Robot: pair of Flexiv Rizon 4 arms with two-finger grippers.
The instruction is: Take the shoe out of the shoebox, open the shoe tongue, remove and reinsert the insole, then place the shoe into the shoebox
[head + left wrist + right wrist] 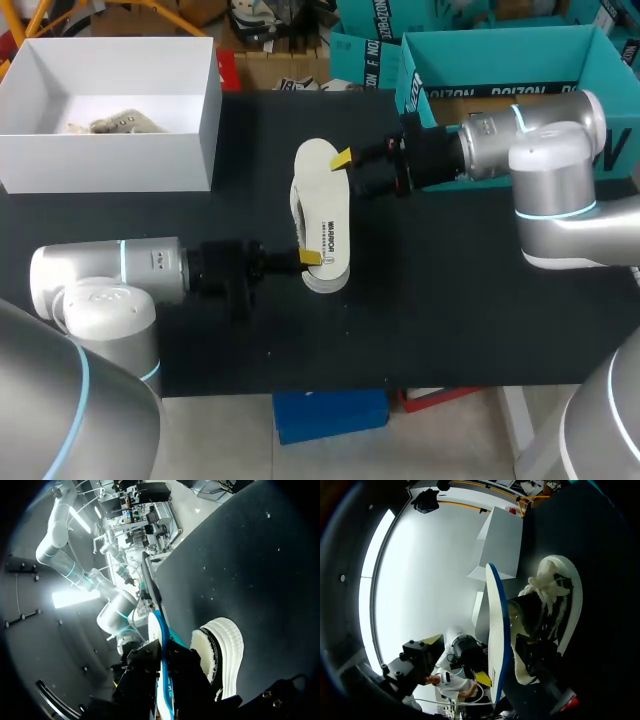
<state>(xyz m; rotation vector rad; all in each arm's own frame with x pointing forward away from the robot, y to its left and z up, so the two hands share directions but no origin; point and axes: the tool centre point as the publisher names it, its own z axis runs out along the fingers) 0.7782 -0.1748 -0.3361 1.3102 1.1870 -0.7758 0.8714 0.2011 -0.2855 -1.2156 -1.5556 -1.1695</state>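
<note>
— Two grippers are placed at the insole (322, 215); how is each one set?
— The left gripper (308, 258) is clamped on the insole's lower end; in the left wrist view the insole is seen edge-on, pinched from both sides by the black finger blocks. The right gripper (345, 165) is spread wide at the upper end: in the right wrist view one yellow-tipped finger (431, 641) is held well apart from the insole's white face, and the other is set on the blue side, by the shoe (328, 283).
— Where is the shoe found?
— It is laid on the table (480, 300) under the insole, mid-frame in the head view, outside the shoebox (100, 165), which is stood at the upper left, well apart.
— What edges and room are shown?
— A broad stretch of the black table is seen from the shoe down to the front edge at the bottom of the frame, and more toward the lower right. The upper right is bounded by a teal box (500, 60), the upper left by the shoebox's long wall.
— And the materials?
— The insole is thin, long and round-ended, white on top with dark print, blue underneath. The shoe is white, its sole rim ribbed, its collar fleecy, its laces bunched. The shoebox is made of plain white card, straight-walled and open-topped. The table is matte black, flecked with pale specks.
</note>
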